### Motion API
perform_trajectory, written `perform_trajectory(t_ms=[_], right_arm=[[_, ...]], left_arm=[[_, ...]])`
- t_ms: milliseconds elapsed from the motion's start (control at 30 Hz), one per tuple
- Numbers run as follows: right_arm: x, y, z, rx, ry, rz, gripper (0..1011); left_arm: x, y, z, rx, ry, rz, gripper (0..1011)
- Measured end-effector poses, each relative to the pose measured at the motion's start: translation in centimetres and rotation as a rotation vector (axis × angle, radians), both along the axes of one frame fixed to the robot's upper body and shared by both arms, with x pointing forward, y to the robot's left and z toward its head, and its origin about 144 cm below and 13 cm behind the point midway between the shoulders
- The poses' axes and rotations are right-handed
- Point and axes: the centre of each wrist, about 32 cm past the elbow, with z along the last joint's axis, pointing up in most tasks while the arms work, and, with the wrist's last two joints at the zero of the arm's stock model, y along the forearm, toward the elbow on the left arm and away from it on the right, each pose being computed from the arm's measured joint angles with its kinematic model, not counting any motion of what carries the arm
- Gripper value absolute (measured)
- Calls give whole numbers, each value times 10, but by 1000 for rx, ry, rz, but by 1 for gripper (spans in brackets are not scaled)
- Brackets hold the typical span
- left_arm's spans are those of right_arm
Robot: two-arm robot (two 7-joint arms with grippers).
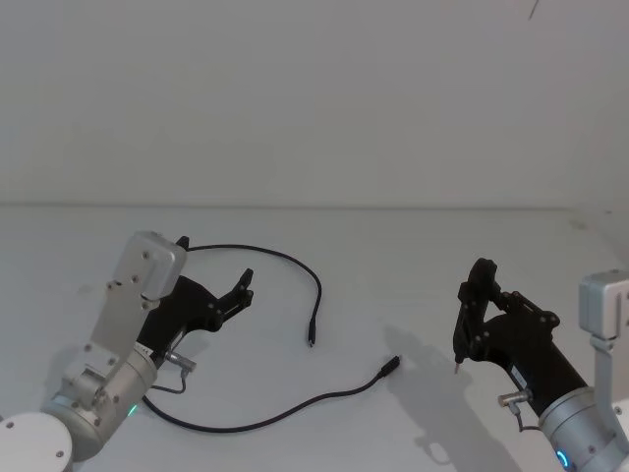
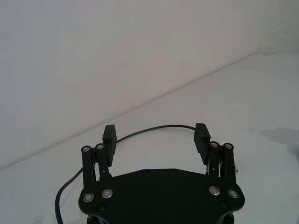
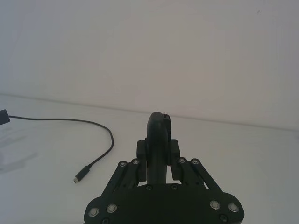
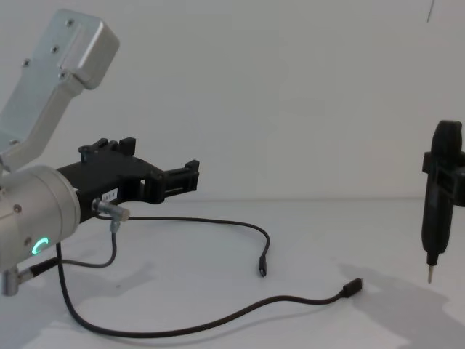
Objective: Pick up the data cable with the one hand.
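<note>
The data cable (image 1: 295, 264) is a long thin black cord lying in loose curves on the white table. One plug (image 1: 313, 339) rests mid-table and the other plug (image 1: 391, 367) a little nearer and to the right. My left gripper (image 1: 245, 287) hovers above the cable's left part, open and holding nothing. In the left wrist view the left gripper (image 2: 155, 135) has its fingers spread wide, with the cable (image 2: 159, 126) on the table beyond them. My right gripper (image 1: 475, 298) is at the right, shut on a slim black pen-shaped tool (image 4: 434, 233), tip down above the table.
A short grey cord (image 4: 110, 243) with a silver connector hangs from the left wrist. The white table (image 1: 413, 256) runs back to a plain white wall. The cable (image 3: 110, 140) lies left of the right gripper (image 3: 159, 151).
</note>
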Motion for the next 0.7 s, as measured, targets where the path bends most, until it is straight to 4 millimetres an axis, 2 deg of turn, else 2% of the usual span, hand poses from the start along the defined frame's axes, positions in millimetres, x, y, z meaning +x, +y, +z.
perform_trajectory(t_ms=[700], right_arm=[[0, 0, 0, 0, 0, 0, 279]], left_arm=[[0, 0, 0, 0, 0, 0, 1001]])
